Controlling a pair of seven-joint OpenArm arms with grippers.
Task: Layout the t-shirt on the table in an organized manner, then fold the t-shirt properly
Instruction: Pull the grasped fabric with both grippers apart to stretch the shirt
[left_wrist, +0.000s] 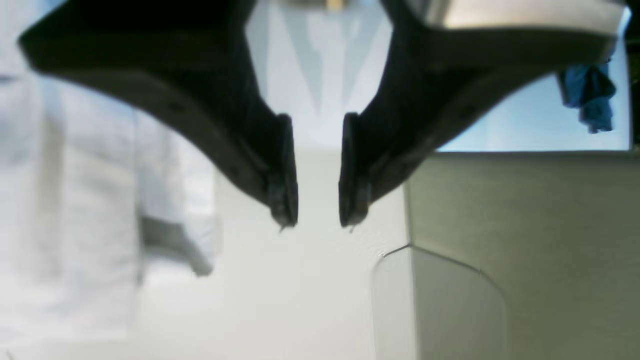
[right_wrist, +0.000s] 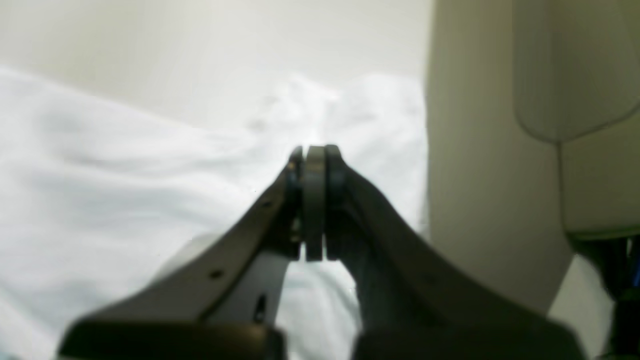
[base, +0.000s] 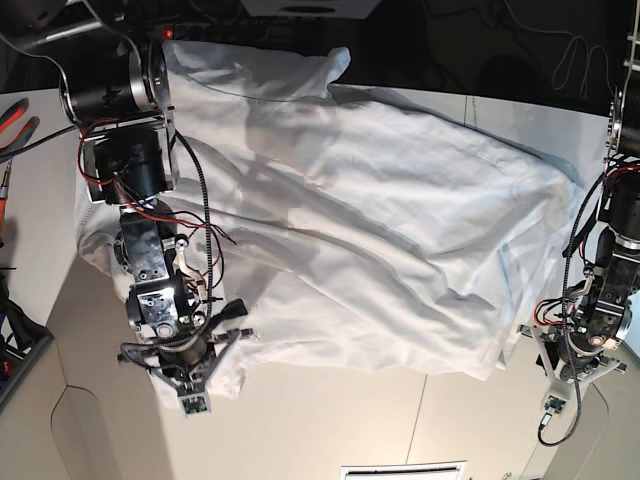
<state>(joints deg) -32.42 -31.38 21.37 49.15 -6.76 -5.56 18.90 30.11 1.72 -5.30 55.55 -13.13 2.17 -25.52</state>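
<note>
Both arms are black and silver metal links strung with red and black cables, each ending in a dark, screw-studded, curved two-fingered end effector (base: 190, 392).

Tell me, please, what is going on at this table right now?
A two-armed robot is working on a white t-shirt that lies crumpled and spread across the table, not yet flat or folded. The right gripper is shut at the shirt's near corner; whether cloth is pinched between its tips is not clear. The left gripper is open with nothing between its fingers, beside the shirt's other end.
</note>
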